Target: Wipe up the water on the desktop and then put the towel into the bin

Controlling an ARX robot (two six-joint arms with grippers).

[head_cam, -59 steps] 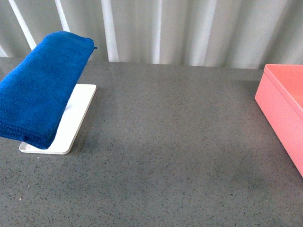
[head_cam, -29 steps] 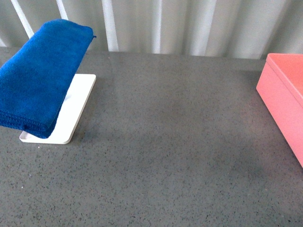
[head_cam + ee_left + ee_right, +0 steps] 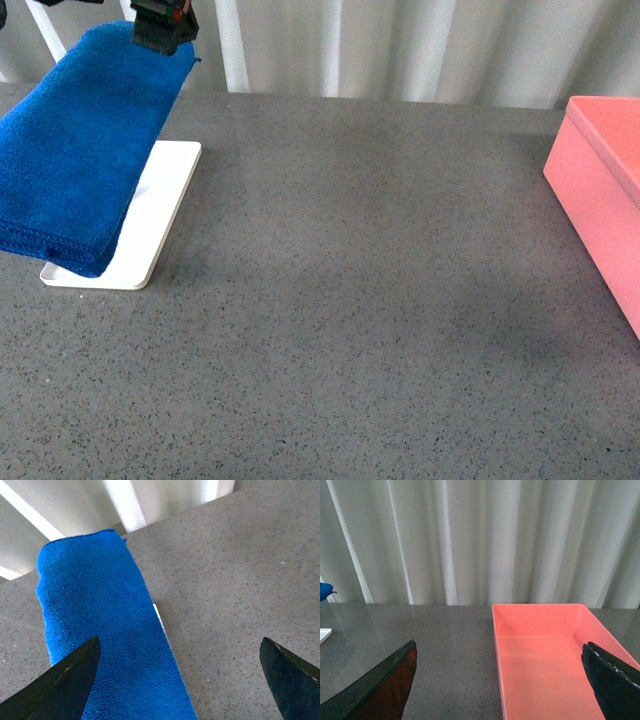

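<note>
Left pincer (image 3: 178, 645) gapes wide over the blue towel (image 3: 100, 630), holding nothing; right pincer (image 3: 498, 647) equally wide, empty.

A flat white tray (image 3: 160, 218) lies at the left, with a pale pleated curtain (image 3: 400, 50) behind.

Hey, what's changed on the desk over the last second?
The left gripper has come into the front view, above the far end of the towel, jaws wide open and holding nothing. Nothing was picked up or let go. The towel still lies over the white tray, and the pink bin stays at the right of the desktop.
</note>
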